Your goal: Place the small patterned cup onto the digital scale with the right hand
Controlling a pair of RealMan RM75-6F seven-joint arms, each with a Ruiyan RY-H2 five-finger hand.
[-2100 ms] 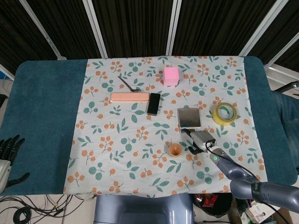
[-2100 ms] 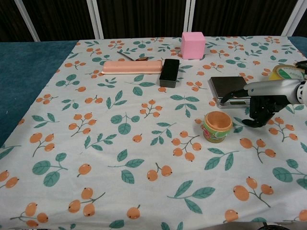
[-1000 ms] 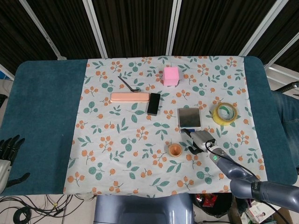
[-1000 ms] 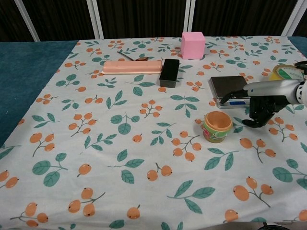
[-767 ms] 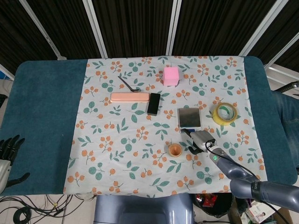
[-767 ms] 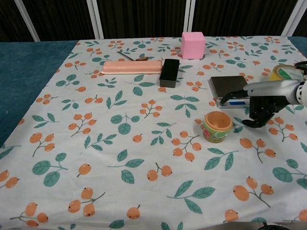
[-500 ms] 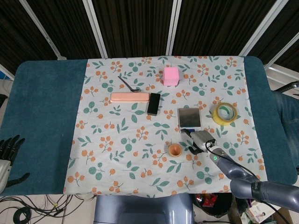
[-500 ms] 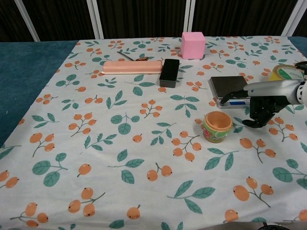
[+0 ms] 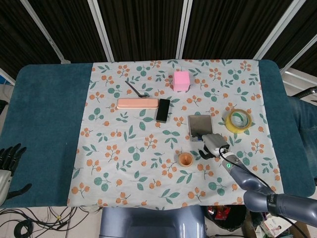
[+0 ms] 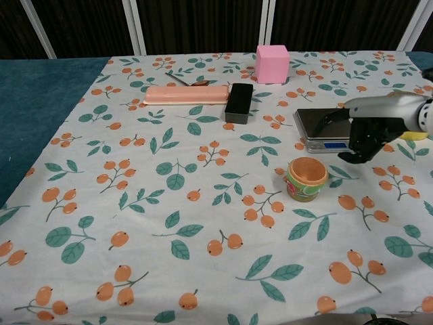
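Chest view: the small patterned cup is seen upright on the tablecloth, near the digital scale. The right hand is held empty above the scale's front edge, fingers curled downward and apart.

The tablecloth is white with orange berries and green leaves, laid over a teal table cover. The small patterned cup is orange with a green, multicoloured band; the digital scale has a grey plate and a blue display. A pink cube, salmon case, black box and yellow tape roll complete the palette.
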